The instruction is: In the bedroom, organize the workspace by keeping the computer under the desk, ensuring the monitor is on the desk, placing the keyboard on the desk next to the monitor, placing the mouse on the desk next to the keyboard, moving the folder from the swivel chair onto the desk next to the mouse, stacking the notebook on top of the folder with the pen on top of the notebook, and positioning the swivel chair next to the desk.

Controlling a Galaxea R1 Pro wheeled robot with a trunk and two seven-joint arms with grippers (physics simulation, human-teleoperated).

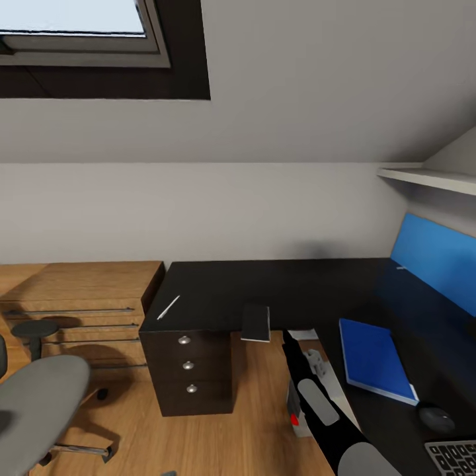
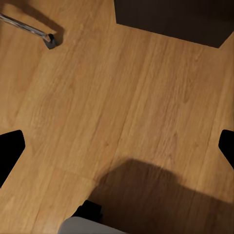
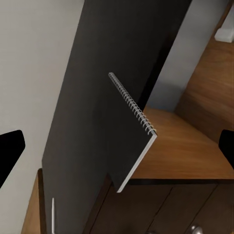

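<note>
The black desk (image 1: 291, 284) runs along the wall and turns at the right. The dark notebook (image 1: 256, 322) lies at the desk's front edge and partly overhangs it. The thin white pen (image 1: 168, 307) lies above the drawers. The blue folder (image 1: 375, 359) lies flat on the right wing, with the mouse (image 1: 436, 418) and a corner of the keyboard (image 1: 455, 456) nearer me. My right arm (image 1: 317, 396) reaches toward the notebook. My right gripper (image 3: 117, 148) is open, facing the spiral-bound notebook (image 3: 129, 131) without touching it. My left gripper (image 2: 117, 146) is open over the wood floor. The grey swivel chair (image 1: 39, 403) stands at the lower left.
A low light-wood cabinet (image 1: 79, 311) stands left of the desk's three-drawer unit (image 1: 188, 363). An upright blue panel (image 1: 436, 254) backs the right wing, under a white shelf (image 1: 430, 177). A chair spoke with its caster (image 2: 50, 41) lies on the floor near the drawer unit (image 2: 170, 19).
</note>
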